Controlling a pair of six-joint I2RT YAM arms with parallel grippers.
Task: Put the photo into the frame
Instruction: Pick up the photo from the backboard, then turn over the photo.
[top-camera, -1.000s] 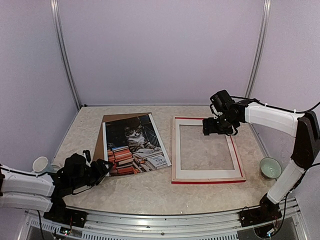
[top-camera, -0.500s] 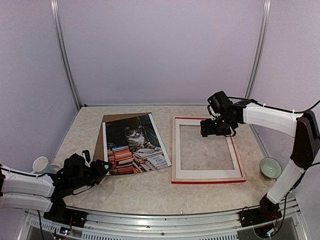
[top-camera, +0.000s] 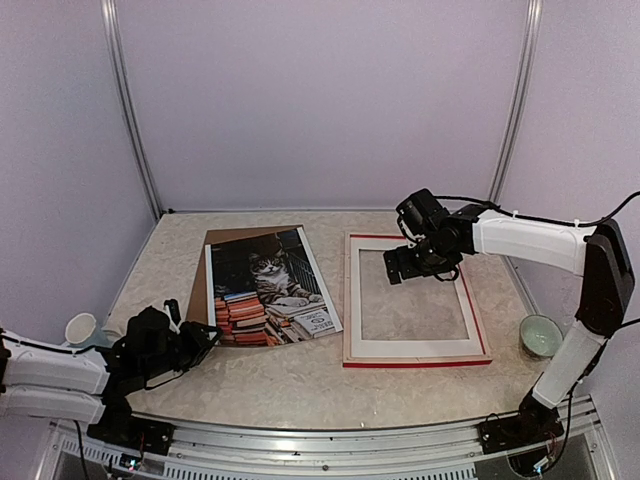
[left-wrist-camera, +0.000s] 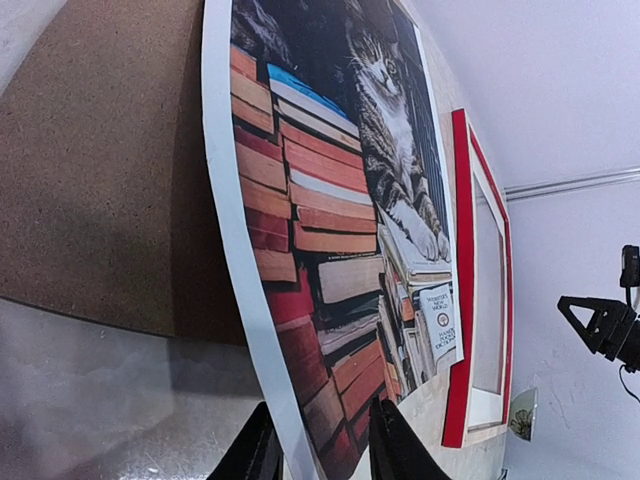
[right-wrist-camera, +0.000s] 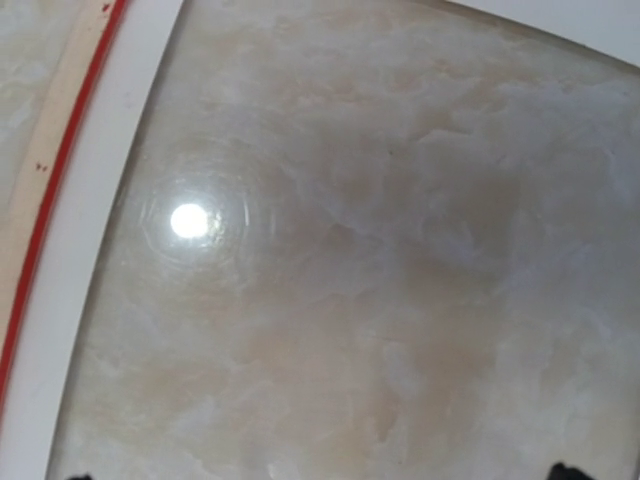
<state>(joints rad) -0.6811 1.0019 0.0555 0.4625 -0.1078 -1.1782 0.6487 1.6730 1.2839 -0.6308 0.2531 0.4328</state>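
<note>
The left gripper is showing only two fingertips, cut off below. They are standing slightly parted astride the photo's near edge, and I cannot tell whether they are touching it. The photo is lying ahead of them on a brown board, with the frame beyond. The right gripper is hovering over the frame's opening with its jaws spread wide and the tips barely visible.

photo on brown board beside red frame, right end effector over it
</note>
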